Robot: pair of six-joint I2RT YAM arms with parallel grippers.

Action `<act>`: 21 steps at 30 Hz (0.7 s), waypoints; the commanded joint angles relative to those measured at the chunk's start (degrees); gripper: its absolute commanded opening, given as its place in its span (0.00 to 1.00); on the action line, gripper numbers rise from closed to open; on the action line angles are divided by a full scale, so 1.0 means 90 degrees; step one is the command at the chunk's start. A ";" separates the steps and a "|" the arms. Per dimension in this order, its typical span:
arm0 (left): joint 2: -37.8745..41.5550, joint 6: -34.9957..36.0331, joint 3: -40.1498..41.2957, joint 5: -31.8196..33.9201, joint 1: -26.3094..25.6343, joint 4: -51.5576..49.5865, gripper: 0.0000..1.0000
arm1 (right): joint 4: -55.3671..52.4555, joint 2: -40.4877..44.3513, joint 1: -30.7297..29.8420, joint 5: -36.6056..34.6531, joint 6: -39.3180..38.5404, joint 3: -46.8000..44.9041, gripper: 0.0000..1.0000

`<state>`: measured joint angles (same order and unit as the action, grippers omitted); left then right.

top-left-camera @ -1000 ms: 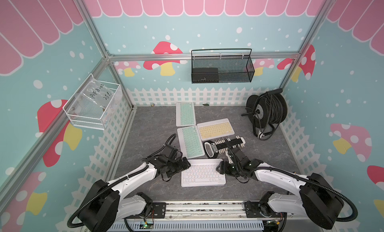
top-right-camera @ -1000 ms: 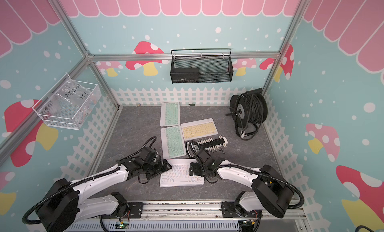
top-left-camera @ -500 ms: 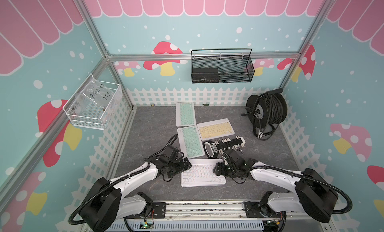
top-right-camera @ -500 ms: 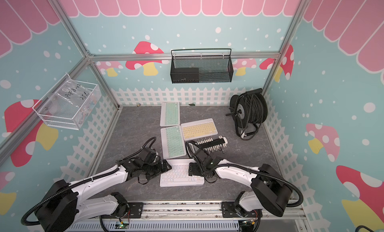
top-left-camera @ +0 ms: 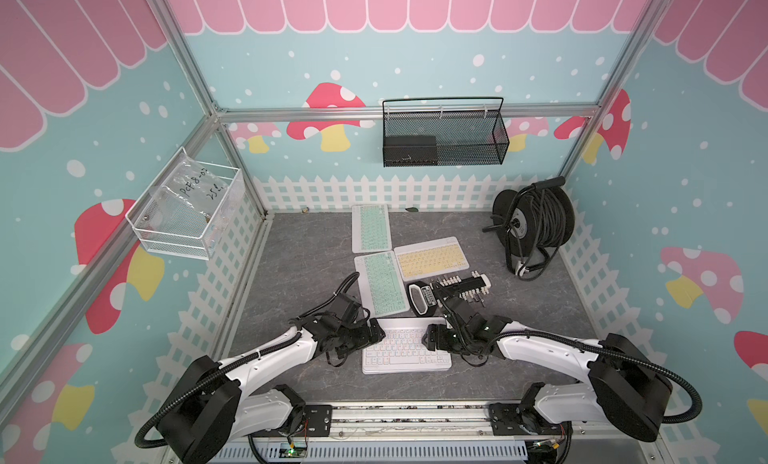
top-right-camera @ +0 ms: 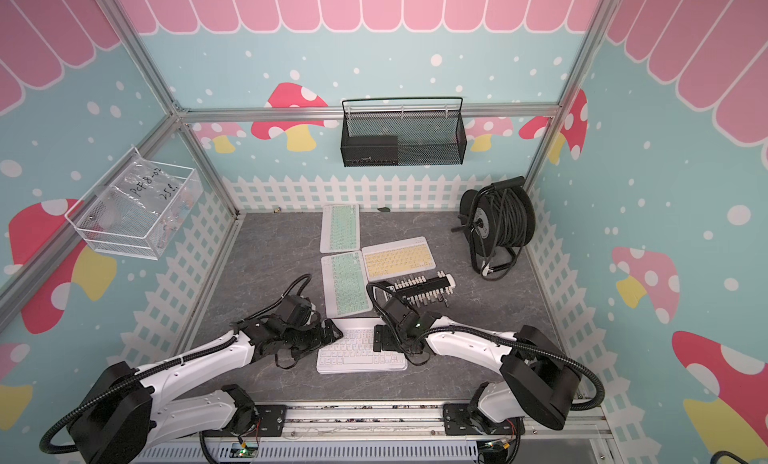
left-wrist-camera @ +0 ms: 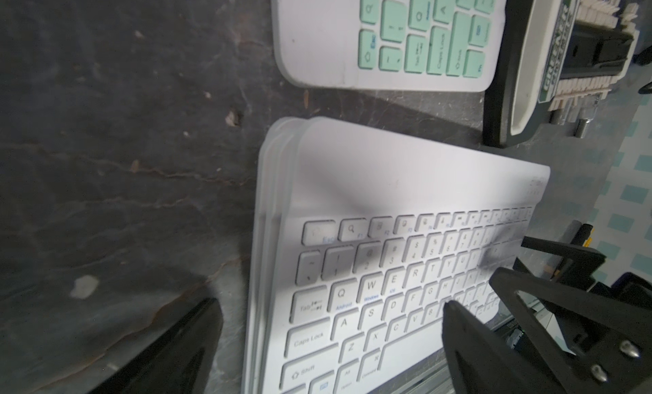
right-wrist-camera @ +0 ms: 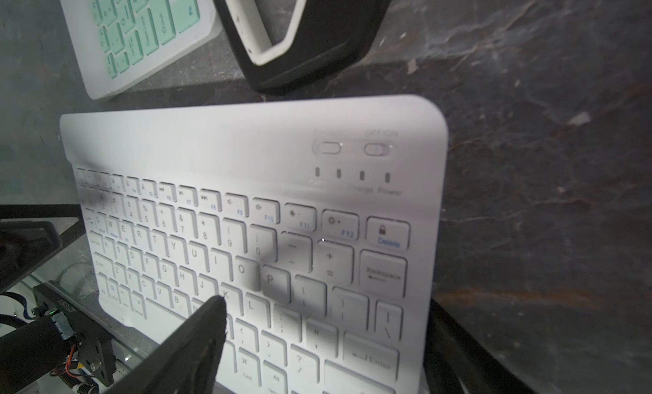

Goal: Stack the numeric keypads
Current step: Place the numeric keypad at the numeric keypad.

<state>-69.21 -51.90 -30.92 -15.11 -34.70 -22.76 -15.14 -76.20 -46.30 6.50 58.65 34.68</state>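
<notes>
White pile: slim, rectangular white-framed numeric keypads [top-left-camera: 405,352], a white-keyed one uppermost, are stacked at lower centre in both top views. Slightly stepped edges are shown in the left wrist view.
Left gripper [top-left-camera: 376,335]: jaws are spread wide across the pile's left end; nothing is gripped.
Right gripper [top-left-camera: 430,341]: jaws are parted at the pile's right end, one finger above the keys; nothing is held.
Loose keypads: a mint-green-keyed keypad [top-left-camera: 382,283] lies flat just above the pile, a yellow-keyed keypad [top-left-camera: 432,258] lies beside it, and a second mint-green keypad [top-left-camera: 371,227] lies further up. None is stacked yet.
Black bar holder with white pegs [top-left-camera: 461,285]: its looped end lies just beside the near mint keypad.
Risk: the pile could be skewed if an end is brushed by a finger on withdrawal. The holder could be snagged when the near mint keypad is reached for. A flat, slim keypad may slip from a shallow pinch.
</notes>
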 commanded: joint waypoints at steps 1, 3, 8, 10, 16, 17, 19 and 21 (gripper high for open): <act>0.0083 -0.0132 0.0085 0.0127 -0.0069 0.0104 1.00 | -0.0095 -0.0145 -0.0113 -0.0087 0.0011 0.0149 0.88; 0.0107 -0.0156 0.0098 0.0136 -0.0086 0.0091 1.00 | -0.0104 -0.0185 -0.0154 -0.0123 0.0023 0.0191 0.91; 0.0161 -0.0182 0.0139 0.0128 -0.0097 0.0087 1.00 | -0.0130 -0.0250 -0.0235 -0.0184 0.0038 0.0257 0.93; 0.0176 -0.0190 0.0153 0.0117 -0.0095 0.0085 1.00 | -0.0201 -0.0266 -0.0272 -0.0238 0.0058 0.0320 0.94; 0.0295 -0.0261 0.0219 0.0192 -0.0110 0.0038 1.00 | -0.0626 -0.0346 -0.0435 -0.0514 0.0189 0.0630 0.94; 0.0316 -0.0258 0.0213 0.0209 -0.0103 0.0015 1.00 | -0.0717 -0.0377 -0.0474 -0.0568 0.0200 0.0709 0.94; 0.0346 -0.0259 0.0203 0.0239 -0.0107 -0.0043 1.00 | -0.0860 -0.0431 -0.0544 -0.0659 0.0251 0.0823 0.94; 0.0346 -0.0246 0.0201 0.0231 -0.0101 -0.0063 1.00 | -0.0881 -0.0468 -0.0618 -0.0701 0.0301 0.0882 0.94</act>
<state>-66.96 -53.41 -29.76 -14.50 -35.40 -22.46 -21.41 -79.79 -50.72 1.69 59.68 40.80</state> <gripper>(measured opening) 0.997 0.941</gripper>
